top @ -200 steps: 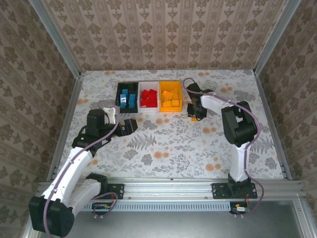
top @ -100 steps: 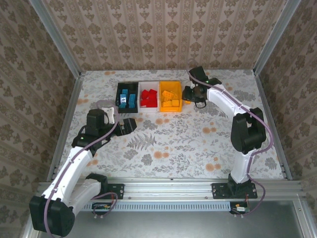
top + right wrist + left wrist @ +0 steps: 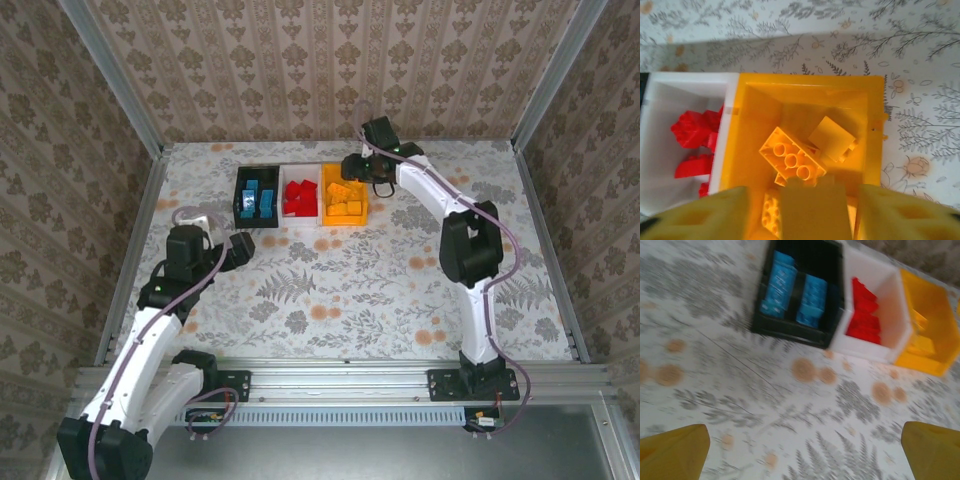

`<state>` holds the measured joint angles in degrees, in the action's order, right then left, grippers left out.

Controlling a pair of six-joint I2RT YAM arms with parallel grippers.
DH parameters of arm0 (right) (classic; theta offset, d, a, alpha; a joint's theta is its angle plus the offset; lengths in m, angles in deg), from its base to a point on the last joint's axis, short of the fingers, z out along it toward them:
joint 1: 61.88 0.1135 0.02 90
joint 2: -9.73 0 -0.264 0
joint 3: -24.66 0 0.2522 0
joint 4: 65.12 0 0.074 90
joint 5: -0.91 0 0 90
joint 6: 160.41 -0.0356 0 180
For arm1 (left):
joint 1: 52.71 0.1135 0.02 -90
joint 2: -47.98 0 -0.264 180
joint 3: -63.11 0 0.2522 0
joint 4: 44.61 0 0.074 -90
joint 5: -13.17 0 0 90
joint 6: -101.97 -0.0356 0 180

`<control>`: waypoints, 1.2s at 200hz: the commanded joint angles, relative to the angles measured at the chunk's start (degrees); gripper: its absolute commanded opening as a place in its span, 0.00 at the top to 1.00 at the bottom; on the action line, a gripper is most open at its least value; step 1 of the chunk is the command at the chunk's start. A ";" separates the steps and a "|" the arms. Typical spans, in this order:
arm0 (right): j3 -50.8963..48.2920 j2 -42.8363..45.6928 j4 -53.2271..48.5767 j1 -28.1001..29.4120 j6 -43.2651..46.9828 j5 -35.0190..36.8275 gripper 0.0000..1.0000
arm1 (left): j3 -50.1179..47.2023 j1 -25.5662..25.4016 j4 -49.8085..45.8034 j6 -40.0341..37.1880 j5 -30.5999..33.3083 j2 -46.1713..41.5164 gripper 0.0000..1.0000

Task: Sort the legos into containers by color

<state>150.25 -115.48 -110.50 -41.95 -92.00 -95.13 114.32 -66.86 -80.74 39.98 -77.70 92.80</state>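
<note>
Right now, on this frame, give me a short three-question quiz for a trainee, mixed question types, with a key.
1. True or false: the left gripper is shut.
2. Which colour of bin holds the red bricks? A: black. B: white. C: orange-yellow.
3. Fill the gap: the right gripper hangs over the ___ bin.
Key:
1. False. Its jaws stand wide apart with nothing between them.
2. B, the white bin.
3. Orange-yellow. The orange-yellow bin lies right under it.
</note>
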 commanded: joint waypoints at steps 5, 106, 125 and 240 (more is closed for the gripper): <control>-1.19 2.49 4.49 -0.37 1.75 -0.79 0.00 | -2.75 0.66 7.20 -7.24 17.59 -1.92 0.00; -67.16 48.78 35.37 -17.80 12.80 4.71 0.00 | -9.90 13.88 45.26 -26.21 10.58 23.48 0.00; -73.61 51.67 39.52 -20.03 14.04 6.30 0.00 | -11.73 13.98 54.74 -26.67 6.38 30.11 0.00; -87.93 38.90 78.24 -21.40 20.23 0.51 0.02 | -15.04 12.33 73.25 -29.85 8.03 43.38 0.00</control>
<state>65.81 -74.63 -44.27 -65.47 -75.43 -93.49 99.42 -54.86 -11.63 10.59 -70.38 136.30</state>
